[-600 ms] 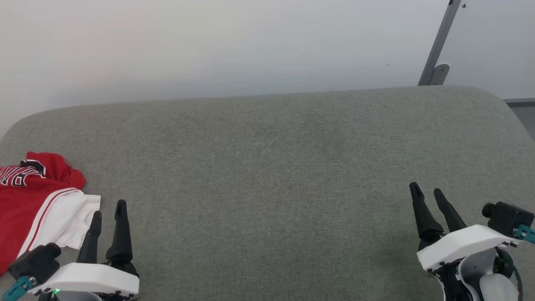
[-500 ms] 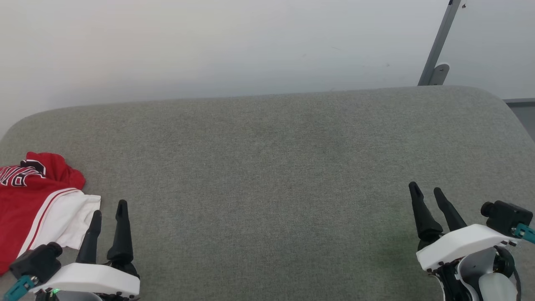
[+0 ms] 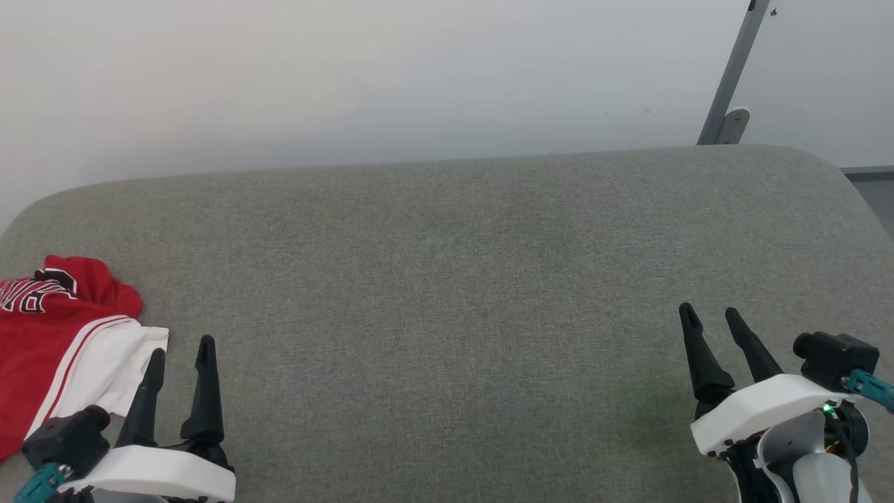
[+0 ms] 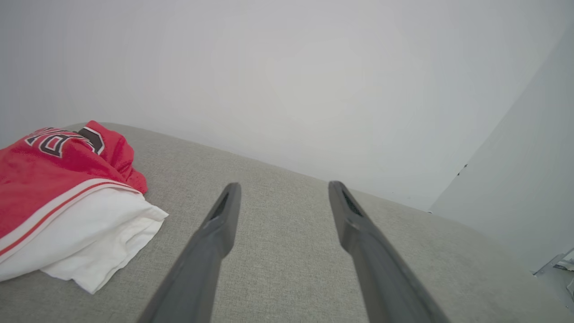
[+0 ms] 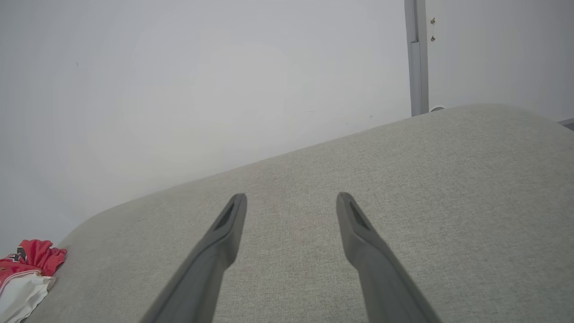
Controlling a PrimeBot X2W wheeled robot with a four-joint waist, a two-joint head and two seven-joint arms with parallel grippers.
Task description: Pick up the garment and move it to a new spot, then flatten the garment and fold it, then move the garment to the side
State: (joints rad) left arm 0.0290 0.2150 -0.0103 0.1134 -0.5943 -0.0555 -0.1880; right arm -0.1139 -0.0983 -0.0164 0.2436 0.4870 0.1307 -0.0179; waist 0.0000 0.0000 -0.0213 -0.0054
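lying garment (image 3: 42, 328), grey cushion (image 3: 447, 279), white wall (image 3: 349, 70)
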